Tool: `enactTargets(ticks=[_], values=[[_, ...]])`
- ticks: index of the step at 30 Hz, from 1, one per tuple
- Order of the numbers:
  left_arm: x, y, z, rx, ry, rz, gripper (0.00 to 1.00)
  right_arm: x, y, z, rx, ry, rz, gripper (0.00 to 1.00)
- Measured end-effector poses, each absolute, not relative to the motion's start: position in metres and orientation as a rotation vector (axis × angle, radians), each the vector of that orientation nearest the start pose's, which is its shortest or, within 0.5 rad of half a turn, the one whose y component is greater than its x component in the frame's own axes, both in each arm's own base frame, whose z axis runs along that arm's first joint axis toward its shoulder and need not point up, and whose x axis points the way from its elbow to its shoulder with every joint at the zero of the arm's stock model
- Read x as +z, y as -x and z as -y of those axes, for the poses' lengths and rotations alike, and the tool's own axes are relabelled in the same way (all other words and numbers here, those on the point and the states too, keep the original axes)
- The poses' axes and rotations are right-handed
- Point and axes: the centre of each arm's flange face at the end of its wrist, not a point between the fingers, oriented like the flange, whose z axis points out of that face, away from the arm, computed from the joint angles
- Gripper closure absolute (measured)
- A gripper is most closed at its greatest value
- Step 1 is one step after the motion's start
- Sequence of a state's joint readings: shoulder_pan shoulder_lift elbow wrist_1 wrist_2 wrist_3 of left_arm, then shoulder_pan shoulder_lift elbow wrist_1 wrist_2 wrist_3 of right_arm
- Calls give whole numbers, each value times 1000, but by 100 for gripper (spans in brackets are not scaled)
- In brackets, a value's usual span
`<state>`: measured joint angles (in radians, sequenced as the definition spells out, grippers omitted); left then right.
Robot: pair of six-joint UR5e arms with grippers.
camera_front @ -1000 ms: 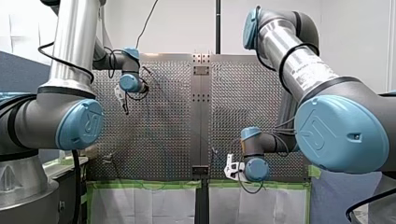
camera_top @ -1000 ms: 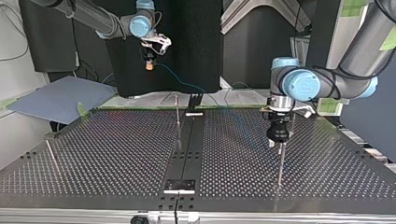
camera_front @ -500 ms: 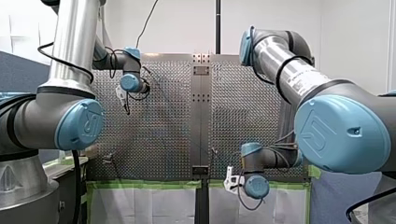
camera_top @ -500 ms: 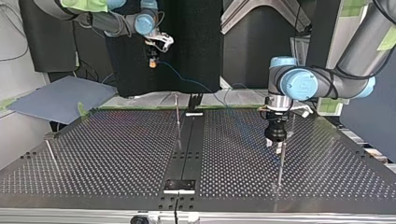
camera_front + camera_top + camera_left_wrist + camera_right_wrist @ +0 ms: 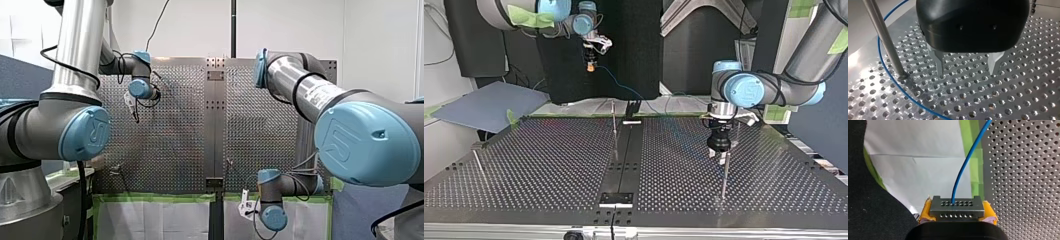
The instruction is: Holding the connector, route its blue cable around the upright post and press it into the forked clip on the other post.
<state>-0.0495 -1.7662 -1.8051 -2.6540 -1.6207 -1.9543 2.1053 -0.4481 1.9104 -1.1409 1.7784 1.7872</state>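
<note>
- Connector (image 5: pixel 957 206): grey metal block with 2 rows of small holes, clamped in my right gripper (image 5: pixel 957 213);
- Blue cable (image 5: pixel 965 161): leaves the connector's upper row; curves round the post's foot, just beside it;
- Upright post (image 5: pixel 885 37): thin bare metal rod.

Front view first: a plain white wall (image 5: pixel 200 30) runs across the far side, bright and evenly lit, with a thin black pole (image 5: pixel 233 27) standing up before it at the middle. The perforated metal table (image 5: pixel 170 130) fills the centre, with green tape (image 5: pixel 155 197) lining its near edge and white paper sheets (image 5: pixel 150 220) just beyond the tape, nearer still. Over to the top view: a black panel (image 5: pixel 634 50) backs the far side, a grey-blue board (image 5: pixel 484 105) lies tilted off the table's far left corner, and a pale wall (image 5: pixel 434 42) shows at the far left.
</note>
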Motion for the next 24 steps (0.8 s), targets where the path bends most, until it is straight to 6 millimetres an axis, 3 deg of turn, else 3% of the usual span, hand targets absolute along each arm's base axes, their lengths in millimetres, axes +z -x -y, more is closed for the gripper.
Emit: enactTargets(ticks=[7,13,18,24], values=[[322,-537,154,-303,299,-1491,14,-192,-342,351,1319,-1644,1375,100],[322,-537,154,-302,299,-1491,14,-196,-341,350,1314,-1641,1370,100],[322,-537,154,-302,299,-1491,14,-191,-342,353,1315,-1636,1357,100],[322,-537,154,-302,299,-1491,14,-170,-349,364,1334,-1617,1346,100]])
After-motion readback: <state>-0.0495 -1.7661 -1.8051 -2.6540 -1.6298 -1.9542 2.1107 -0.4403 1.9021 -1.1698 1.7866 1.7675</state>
